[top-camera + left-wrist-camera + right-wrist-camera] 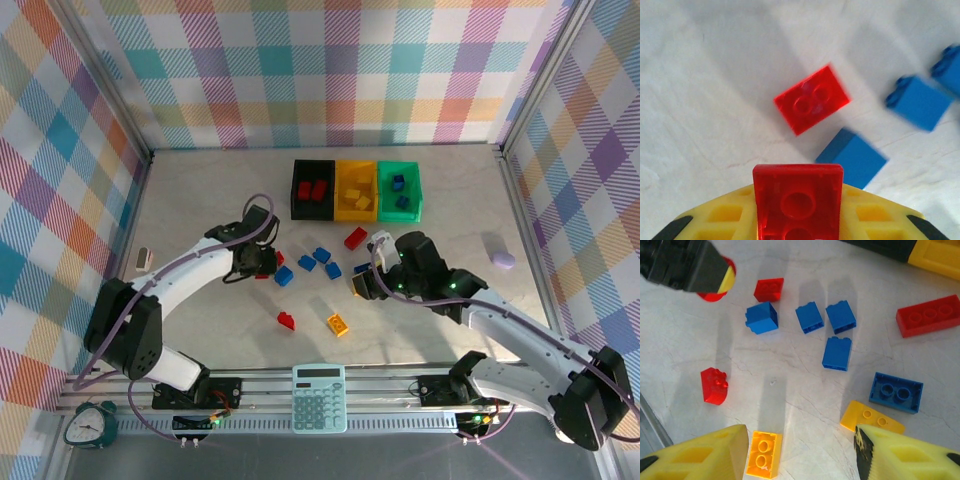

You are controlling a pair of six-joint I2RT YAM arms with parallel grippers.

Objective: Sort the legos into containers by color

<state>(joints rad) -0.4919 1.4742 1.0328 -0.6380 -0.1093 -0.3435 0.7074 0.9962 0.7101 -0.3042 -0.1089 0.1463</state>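
Carrying a red piece to its bin is the step in hand, as I read it; the sort is partway done.

Left pincer (264, 266) is clamped on a red brick (797, 197), hollow underside facing the wrist camera, seated between the yellow fingers (720, 216). Just beyond its tips on the table lie a second red brick (811, 99) and a blue brick (852, 157), both loose (the wrist picture is a bit blurred, so I can't tell whether they touch each other).

The black bin (296, 190) sits well ahead of this pincer, toward the right arm's side, and has red pieces in it. The yellow bin (340, 190) beside it has yellows and the green bin (418, 190) has blues. So red goes to black.

Right pincer (800, 440) has its jaws apart with nothing between them, and hovers over the scatter. A yellow brick (762, 453) lies just beside one finger, a yellow plate (871, 417) is at the other, and a blue plate (896, 392) is just beyond that.

Next move, my call:
- The left lifts clear of the loose pair, travels over the black bin and opens above it.
- It needs enough height to clear the bin's near wall.
- The right could centre on one yellow piece and close, but the two pincers are near each other, so they should go in sequence.
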